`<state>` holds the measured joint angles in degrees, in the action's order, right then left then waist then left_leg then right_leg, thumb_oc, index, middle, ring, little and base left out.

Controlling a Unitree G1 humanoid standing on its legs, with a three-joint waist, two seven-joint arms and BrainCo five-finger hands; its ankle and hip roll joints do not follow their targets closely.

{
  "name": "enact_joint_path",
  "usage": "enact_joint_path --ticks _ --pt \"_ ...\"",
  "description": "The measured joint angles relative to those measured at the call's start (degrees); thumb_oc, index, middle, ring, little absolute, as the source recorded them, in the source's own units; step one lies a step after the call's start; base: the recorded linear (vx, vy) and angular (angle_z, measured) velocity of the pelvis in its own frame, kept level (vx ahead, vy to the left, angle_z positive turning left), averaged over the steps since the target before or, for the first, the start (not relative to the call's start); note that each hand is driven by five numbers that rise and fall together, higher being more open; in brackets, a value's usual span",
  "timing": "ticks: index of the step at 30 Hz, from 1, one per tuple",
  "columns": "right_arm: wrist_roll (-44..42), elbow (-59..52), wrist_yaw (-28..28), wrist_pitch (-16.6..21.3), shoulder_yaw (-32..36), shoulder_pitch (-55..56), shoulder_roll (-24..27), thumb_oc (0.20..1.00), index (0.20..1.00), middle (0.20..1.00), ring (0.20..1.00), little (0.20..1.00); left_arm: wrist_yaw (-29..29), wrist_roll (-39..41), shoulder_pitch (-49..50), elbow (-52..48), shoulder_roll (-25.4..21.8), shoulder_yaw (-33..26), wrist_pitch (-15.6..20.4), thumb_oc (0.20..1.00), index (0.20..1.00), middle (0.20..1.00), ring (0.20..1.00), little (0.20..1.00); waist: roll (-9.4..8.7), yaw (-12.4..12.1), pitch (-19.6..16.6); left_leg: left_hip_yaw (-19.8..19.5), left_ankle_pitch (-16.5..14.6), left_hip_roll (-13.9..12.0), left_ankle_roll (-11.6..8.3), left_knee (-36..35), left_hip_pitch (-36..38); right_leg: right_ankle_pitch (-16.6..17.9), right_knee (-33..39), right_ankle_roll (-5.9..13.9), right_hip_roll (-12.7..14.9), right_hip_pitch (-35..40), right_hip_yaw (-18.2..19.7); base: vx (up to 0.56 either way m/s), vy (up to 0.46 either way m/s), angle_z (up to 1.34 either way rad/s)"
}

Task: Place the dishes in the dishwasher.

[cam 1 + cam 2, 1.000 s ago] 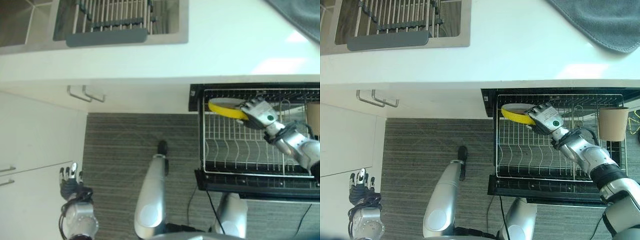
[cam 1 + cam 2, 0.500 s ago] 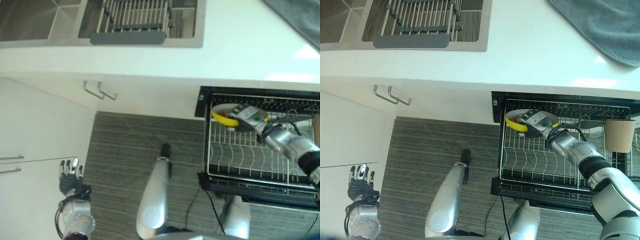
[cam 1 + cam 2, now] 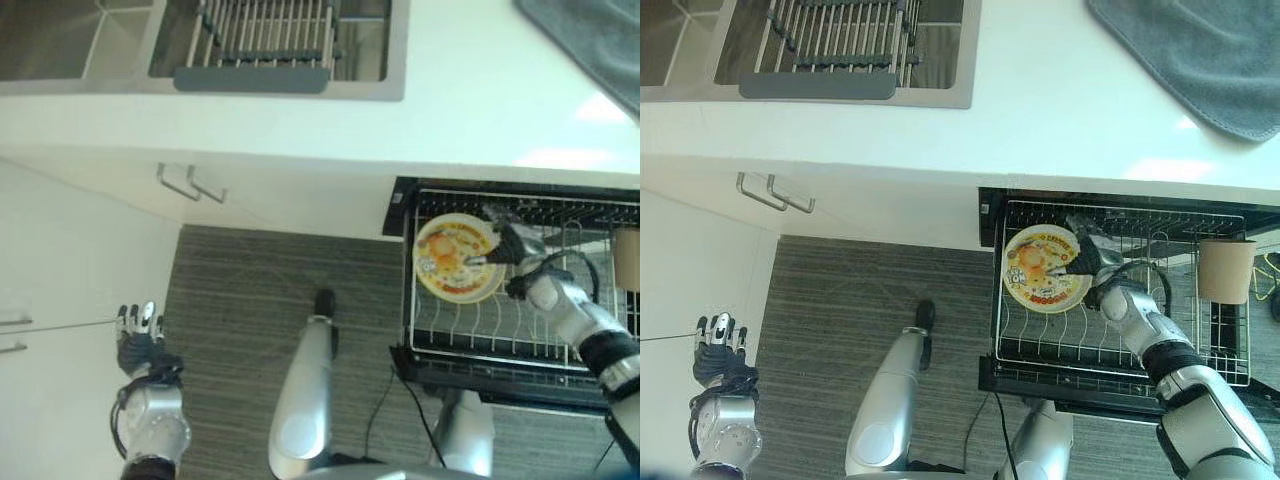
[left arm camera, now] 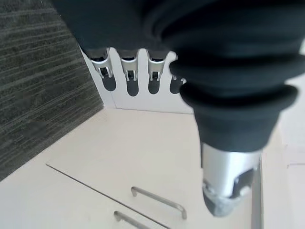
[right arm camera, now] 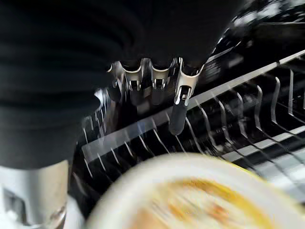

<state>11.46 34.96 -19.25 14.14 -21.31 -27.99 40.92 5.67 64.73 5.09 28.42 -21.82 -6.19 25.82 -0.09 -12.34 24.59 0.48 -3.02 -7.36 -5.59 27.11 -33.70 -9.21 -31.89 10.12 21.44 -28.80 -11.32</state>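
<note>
Your right hand [image 3: 1092,258] is open beside the round yellow patterned plate [image 3: 1042,269] in the pulled-out wire dishwasher rack [image 3: 1120,340]; your left hand [image 3: 137,343] hangs relaxed, fingers straight.

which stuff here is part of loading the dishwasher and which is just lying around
Part of the job:
round yellow-rimmed plate with orange print
pulled-out wire dishwasher rack
right robot hand at the plate's edge

Just lying about:
tan cup in the rack
grey cloth on the white counter
steel sink with drying rack
left robot hand, idle
</note>
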Motion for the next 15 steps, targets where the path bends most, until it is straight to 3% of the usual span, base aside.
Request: enact_joint_path --ticks 2,4,7,12,15 --pt "-5.5 -4.0 1.9 -3.2 2.9 2.1 -1.5 1.0 1.0 1.0 1.0 1.0 1.2 -0.7 0.0 -0.6 1.0 0.0 -0.1 1.0 1.0 1.0 1.0 1.0 -0.51 1.0 0.2 0.1 0.0 0.1 0.25 -0.1 0.1 0.5 1.0 0.12 -0.2 0.7 -0.1 0.03 0.085 -0.03" --pt "-15.0 -12.5 7.1 -7.8 10.2 8.3 -6.5 1.0 1.0 1.0 1.0 1.0 2.5 -1.0 2.1 -2.9 3.3 -0.2 -0.2 1.0 1.0 1.0 1.0 1.0 -1.3 1.8 0.6 0.6 -0.1 0.1 0.28 -0.4 1.2 1.1 2.8 0.28 -0.3 1.9 0.0 0.06 0.095 -0.09" --pt "-20.1 -21.2 11.5 -13.1 11.7 14.5 -9.8 1.0 1.0 1.0 1.0 1.0 4.3 -1.3 3.6 -4.1 5.0 -0.4 -0.6 1.0 1.0 1.0 1.0 1.0 -2.5 4.2 1.1 1.7 -0.3 -0.2 0.53 -1.3 3.0 2.6 6.3 0.37 -0.9 4.5 0.3 0.06 0.125 -0.16" --pt "-25.4 -26.8 12.8 -15.3 18.1 20.5 -13.5 1.0 1.0 1.0 1.0 1.0 5.5 -4.5 3.7 -4.6 7.3 -0.5 -0.7 1.0 1.0 1.0 1.0 1.0 -3.37 6.8 1.5 3.7 -0.8 -0.3 1.48 -2.9 5.1 6.4 13.7 0.61 -2.0 8.1 1.1 0.08 0.158 -0.17" --pt "-29.6 -30.5 12.5 -16.2 21.3 26.9 -17.4 1.0 1.0 1.0 1.0 1.0 5.3 -8.0 4.4 -3.4 6.9 -0.4 -0.8 1.0 1.0 1.0 1.0 1.0 -6.73 8.0 1.4 5.0 -0.9 -0.3 1.5 -5.1 8.0 9.6 21.3 1.11 -2.5 12.9 1.1 0.13 0.129 -0.18"
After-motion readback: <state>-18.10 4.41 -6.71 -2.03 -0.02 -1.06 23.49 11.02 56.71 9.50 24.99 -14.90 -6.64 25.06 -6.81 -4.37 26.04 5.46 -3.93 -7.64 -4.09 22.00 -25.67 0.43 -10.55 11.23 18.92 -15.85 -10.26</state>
